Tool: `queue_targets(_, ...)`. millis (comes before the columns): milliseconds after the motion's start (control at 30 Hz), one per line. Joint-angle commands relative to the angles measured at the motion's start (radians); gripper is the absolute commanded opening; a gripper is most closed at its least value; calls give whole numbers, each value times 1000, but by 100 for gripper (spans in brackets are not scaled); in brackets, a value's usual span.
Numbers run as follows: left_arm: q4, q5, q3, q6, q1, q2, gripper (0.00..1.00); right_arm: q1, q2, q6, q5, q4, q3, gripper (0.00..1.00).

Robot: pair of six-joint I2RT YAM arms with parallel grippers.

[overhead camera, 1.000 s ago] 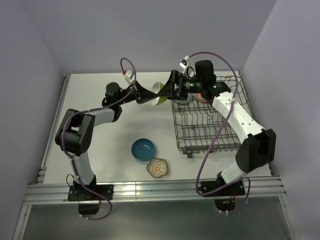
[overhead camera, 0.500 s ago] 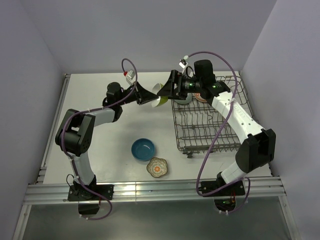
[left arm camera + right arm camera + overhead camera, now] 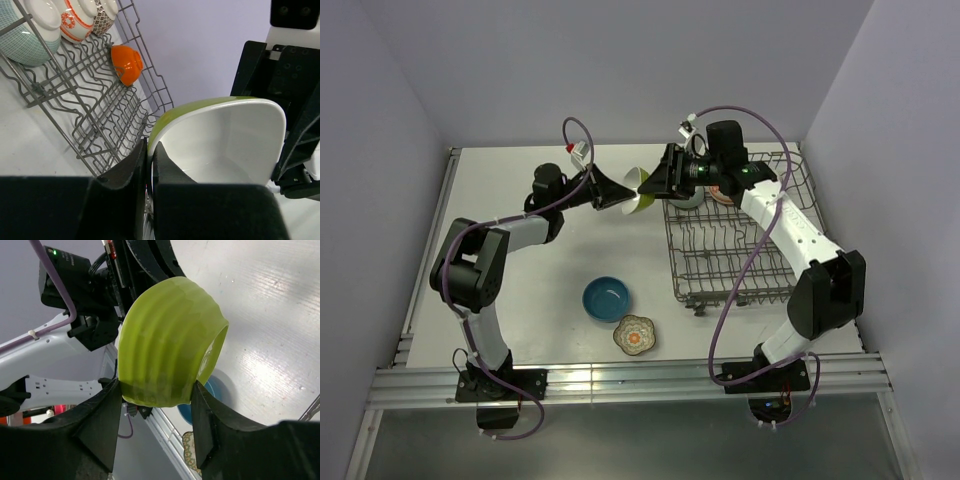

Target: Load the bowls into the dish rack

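Overhead view: bright, even, soft light from above. Desk (image 3: 500,290) pale with mild sheen. Shadows faint, soft-edged. Glare strip on metal rail (image 3: 620,378) along bottom. Focus sharp throughout.

Left wrist view: left claw (image 3: 150,149) near-black, underexposed, blurred across bottom. Green bowl (image 3: 225,145) smoothly shaded on white inside, thin highlight on rim. Rack (image 3: 100,100) sharp at upper left, wires bowed by wide lens.

Right wrist view: streaky glare on desk at upper right. Bowl evenly lit, darker underneath. Right claw (image 3: 156,395) dark, soft-focused in bottom corners.

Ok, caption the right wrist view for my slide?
Right pincer clamps the lime-backed bowl while left pincer grips its rim.
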Motion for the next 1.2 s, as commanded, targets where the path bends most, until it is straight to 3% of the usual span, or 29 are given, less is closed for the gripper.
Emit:
queue_targets(0, -45, 4, 51, 59, -33, -51, 12, 20, 9, 1, -73, 61, 73, 0)
queue_targets(67, -73, 6, 65, 81, -33, -51, 20, 11, 3, -11, -70, 49, 76, 0)
queue_targets(100, -110, 4, 69, 105, -32, -55, 30, 7, -6, -14, -68, 46, 73, 0)
queue_targets(200, -165, -11, 76, 148, -27, -74, 48, -19, -38, -33, -59, 33, 56, 0)
queue_targets(400, -236, -8, 76, 211, -3, -103, 70, -72, -110, -91, -39, -3, 18, 0)
queue_targets(467, -271, -8, 74, 227, 20, -115, 78, -90, -126, -137, -13, -42, 7, 0)
queue_targets(500, -286, -11, 74, 251, 30, -130, 90, -113, -139, -160, 4, -63, 7, 0)
queue_targets(567, -371, -19, 88, 292, 62, -144, 99, -136, -146, -258, 74, -166, 27, 0)
queue_targets(733, -706, -115, 230, 561, 116, -197, 99, -214, -190, -489, 303, -385, 50, 0)
queue_targets(767, -869, -144, 269, 608, 116, -197, 100, -225, -201, -516, 382, -404, 41, 0)
queue_targets(867, -1028, -226, 367, 714, 119, -200, 100, -266, -219, -616, 566, -459, 24, 0)
queue_targets(967, -1105, -311, 433, 719, 123, -195, 99, -286, -196, -680, 735, -494, 9, 0)
queue_targets(1167, -1202, -381, 464, 734, 123, -181, 99, -289, -104, -715, 866, -525, -2, 0)
